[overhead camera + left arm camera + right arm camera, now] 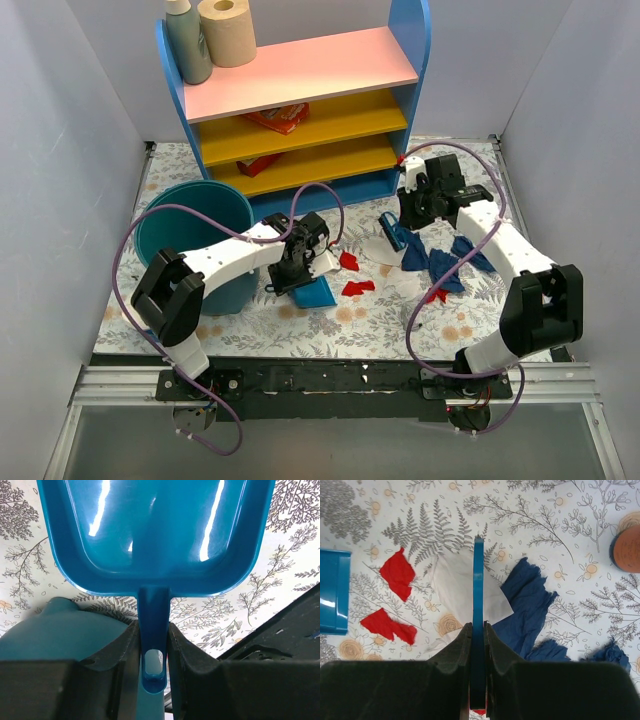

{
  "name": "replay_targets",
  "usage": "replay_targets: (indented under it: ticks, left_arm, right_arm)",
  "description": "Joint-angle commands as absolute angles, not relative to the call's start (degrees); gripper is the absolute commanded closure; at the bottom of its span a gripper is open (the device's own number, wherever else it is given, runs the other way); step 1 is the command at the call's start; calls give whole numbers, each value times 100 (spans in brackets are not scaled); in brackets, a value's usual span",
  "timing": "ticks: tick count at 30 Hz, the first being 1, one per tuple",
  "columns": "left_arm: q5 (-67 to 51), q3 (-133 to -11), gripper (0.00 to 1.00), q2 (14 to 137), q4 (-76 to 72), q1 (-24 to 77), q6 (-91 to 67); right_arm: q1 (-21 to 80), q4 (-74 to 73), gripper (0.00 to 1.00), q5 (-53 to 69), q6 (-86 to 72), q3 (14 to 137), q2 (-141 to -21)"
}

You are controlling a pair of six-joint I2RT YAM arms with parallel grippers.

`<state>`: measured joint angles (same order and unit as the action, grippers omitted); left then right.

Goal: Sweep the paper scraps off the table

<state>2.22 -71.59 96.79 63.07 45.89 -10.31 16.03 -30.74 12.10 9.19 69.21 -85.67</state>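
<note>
Paper scraps lie on the fern-print table [340, 325]. Red ones [349, 260] [358, 288] sit just right of the blue dustpan [316, 293]. Another red one [436, 295] and dark blue ones [414, 255] [470, 252] lie further right. My left gripper [293, 272] is shut on the dustpan's handle [153, 630]; the empty pan [155, 530] rests on the cloth. My right gripper [408, 222] is shut on the blue brush [393, 232], seen edge-on in the right wrist view [478, 590] over a white scrap [452, 585], between red scraps [397, 572] [387, 626] and a dark blue one [527, 605].
A teal bin [195, 225] stands left of the dustpan, touching my left arm. The pink, yellow and blue shelf unit [300, 110] is at the back, with a paper roll [228, 30] and a bottle [188, 40] on top. A black rail [330, 380] runs along the front edge.
</note>
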Motion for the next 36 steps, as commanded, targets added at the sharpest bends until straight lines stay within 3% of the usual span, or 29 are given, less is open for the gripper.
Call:
replay_targets:
  ticks: [1,11,16,22,36]
  left_arm:
    - [194,-7110,100,9553,6161,4597,-1186]
    - [97,-7356,100,10265,5731,4623,-1336]
    - [9,-7593,100,10590,5608,4658,-1388]
    - [-211,-7621,100,10652,5406,4667,-1555]
    - [403,-7295,100,10046,5958,4658,-1126]
  right_arm:
    - [1740,-2830,99,800,887,6847,-8762]
    - [2416,-2602,99,2107,107,6469,-8947]
    - [2443,-2408,99,3162,-501,6363,-8982]
    - [2224,-2522,99,3557,-571,6434,-8956]
    - [1819,-3225,99,2971,-18,6759,-8289]
